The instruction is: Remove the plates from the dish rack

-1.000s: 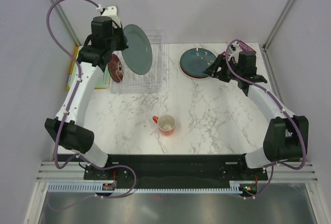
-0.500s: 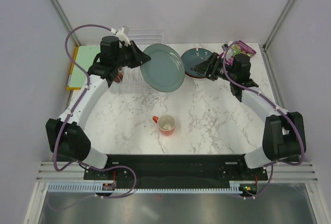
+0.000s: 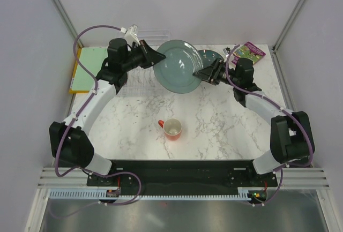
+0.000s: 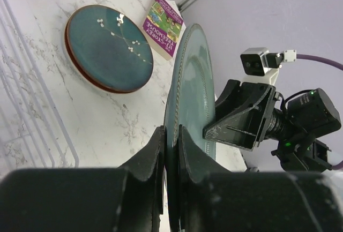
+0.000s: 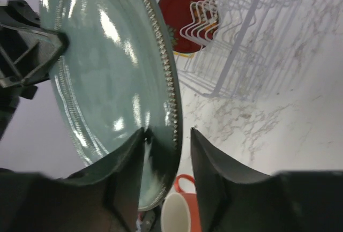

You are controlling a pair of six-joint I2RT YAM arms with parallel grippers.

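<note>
My left gripper is shut on the rim of the grey-teal plate and holds it on edge in the air, right of the clear dish rack. My right gripper is open, its jaws standing either side of the plate's opposite rim. A red plate stands in the rack. The dark teal plate lies flat on the table at the back right. A red-brown plate shows under it.
An orange-red mug stands mid-table, below the held plate. A flat green board lies left of the rack. A purple booklet lies at the back right corner. Grey walls close in on both sides.
My left arm has swung the grey-teal plate from over the rack rightward to the table's back middle. My right gripper has moved left and now straddles the plate's rim.
</note>
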